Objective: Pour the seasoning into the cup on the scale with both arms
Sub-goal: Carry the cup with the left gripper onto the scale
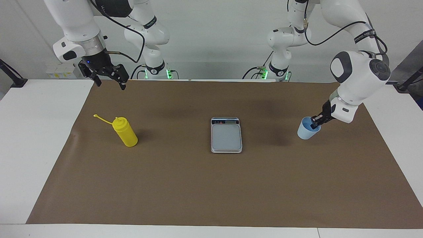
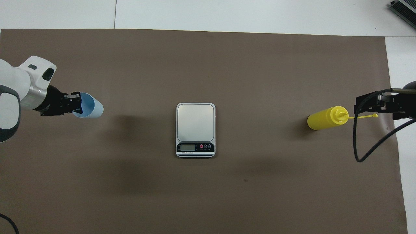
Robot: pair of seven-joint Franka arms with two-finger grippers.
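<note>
From the facing view, a brown mat (image 1: 211,185) covers a white table (image 1: 29,138) before a pale wall. The left gripper (image 1: 315,123) is clamped on the rim of the cup (image 1: 306,131), lifted over the mat's left-arm end. The right gripper (image 1: 107,75), fingers apart, hangs over the mat's right-arm edge.

From overhead, the scale (image 2: 195,130) sits mid-mat, the bottle (image 2: 326,117) near the right-arm end.

You can't see most of the left arm (image 2: 13,97) from above (the picture's edge cuts it off). The right gripper (image 2: 385,105) is cut there too. The scale's (image 1: 226,135) numbers are too tiny to read.
</note>
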